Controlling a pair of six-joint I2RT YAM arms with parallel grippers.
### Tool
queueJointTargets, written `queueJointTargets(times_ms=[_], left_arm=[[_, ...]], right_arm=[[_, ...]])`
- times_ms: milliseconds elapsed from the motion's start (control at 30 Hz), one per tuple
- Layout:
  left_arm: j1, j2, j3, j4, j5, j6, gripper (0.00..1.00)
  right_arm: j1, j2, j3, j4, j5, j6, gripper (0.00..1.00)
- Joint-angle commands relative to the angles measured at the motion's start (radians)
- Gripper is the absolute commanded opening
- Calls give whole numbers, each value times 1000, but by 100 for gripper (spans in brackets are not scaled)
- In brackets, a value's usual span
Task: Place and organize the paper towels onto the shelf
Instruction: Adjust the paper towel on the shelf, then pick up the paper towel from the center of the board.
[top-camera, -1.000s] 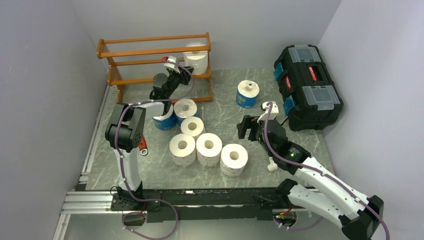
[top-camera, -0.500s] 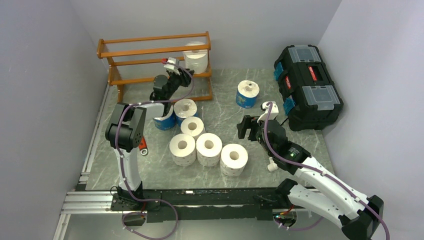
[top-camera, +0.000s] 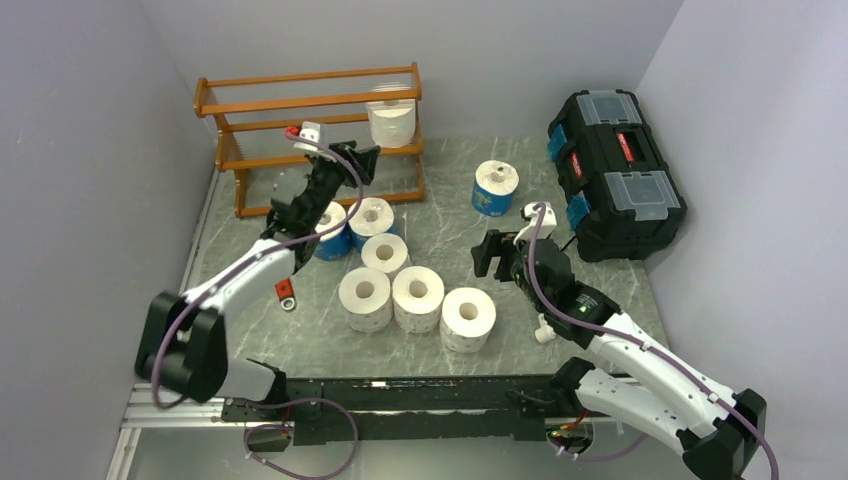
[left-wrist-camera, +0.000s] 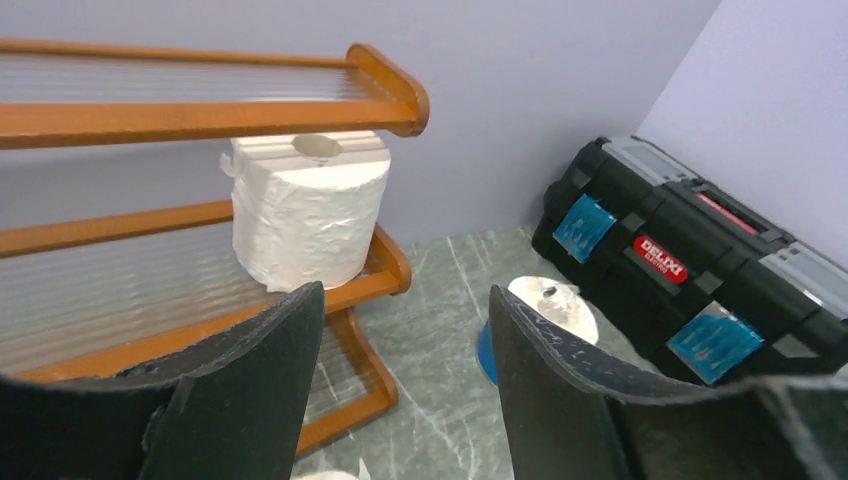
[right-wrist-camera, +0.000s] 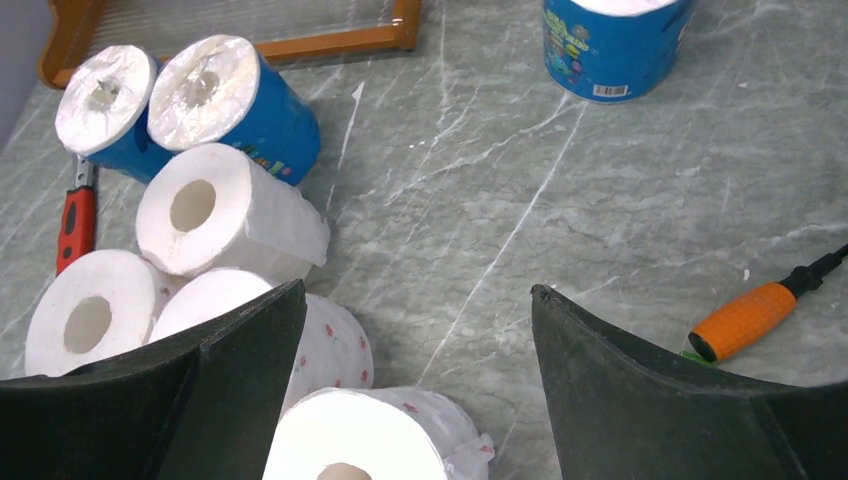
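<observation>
The right wrist view's top edge crops one blue-wrapped roll (right-wrist-camera: 612, 45) — overhead, the left arm (top-camera: 240, 275) partly covers a second blue-wrapped roll (top-camera: 331, 243).

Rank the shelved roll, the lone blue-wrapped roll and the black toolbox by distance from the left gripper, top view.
From the left gripper:
1. The shelved roll, just beyond it, slightly right.
2. The lone blue-wrapped roll, on the table, farther right.
3. The black toolbox, far right.

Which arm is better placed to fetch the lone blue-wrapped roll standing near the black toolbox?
Right. The right gripper hangs open and empty close to the blue-wrapped roll, which shows just ahead in its wrist view. The left gripper, also open, is over at the shelf, farther from it.
</observation>
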Motion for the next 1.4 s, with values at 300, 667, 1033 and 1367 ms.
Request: queueJointTargets(times_ms=[300,667,1033,1367], left_arm=[[-32,-681,-182,-979,-449,-147,90],[-30,-825,-111,-1367,-443,-271,99],[-30,-812,-198,-1320,-278,-280,99],[-30,-840,-259,-1302,-252,-319,99]], right_arm=[[-3,100,114,-50,-48,18,86],[0,205,211,-44,-117,-29,81],[89,380,423,-191,-313,-108,80],[221,475,467,-359,-170,-44,79]])
